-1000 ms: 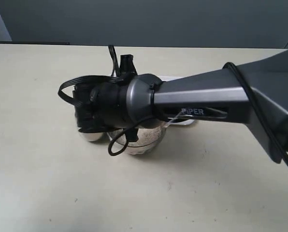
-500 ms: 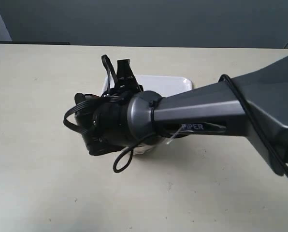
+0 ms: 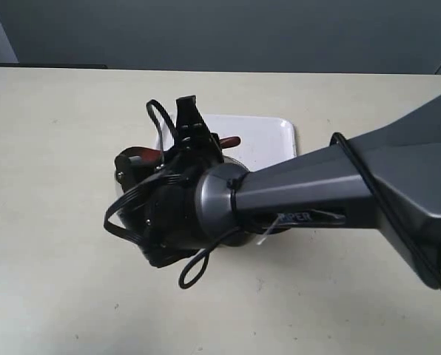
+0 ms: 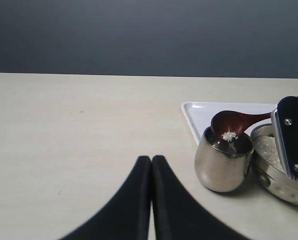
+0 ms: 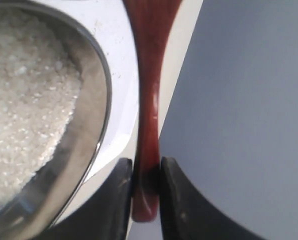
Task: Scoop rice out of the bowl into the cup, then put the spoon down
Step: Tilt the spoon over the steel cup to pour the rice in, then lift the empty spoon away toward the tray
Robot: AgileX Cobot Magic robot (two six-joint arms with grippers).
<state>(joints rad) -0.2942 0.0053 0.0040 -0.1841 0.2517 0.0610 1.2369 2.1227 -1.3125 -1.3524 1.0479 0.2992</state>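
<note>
the right gripper [image 5: 146,172] clamped the spoon [image 4: 228,124] handle; its head, carrying some rice [image 4: 229,136], hung over the cup [image 4: 220,167] beside the bowl [image 4: 280,186], perhaps touching the rim. the left gripper [image 4: 151,170] was closed, empty.

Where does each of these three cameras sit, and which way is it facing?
Exterior: set high, looking down on the table; the right arm fills it.
Left wrist: low on the left arm, facing the cup and bowl; the shut left tool shows.
Right wrist: close behind the right tool, which pinches the spoon beside the rice.
Shared: both wrist views show spoon and bowl.
</note>
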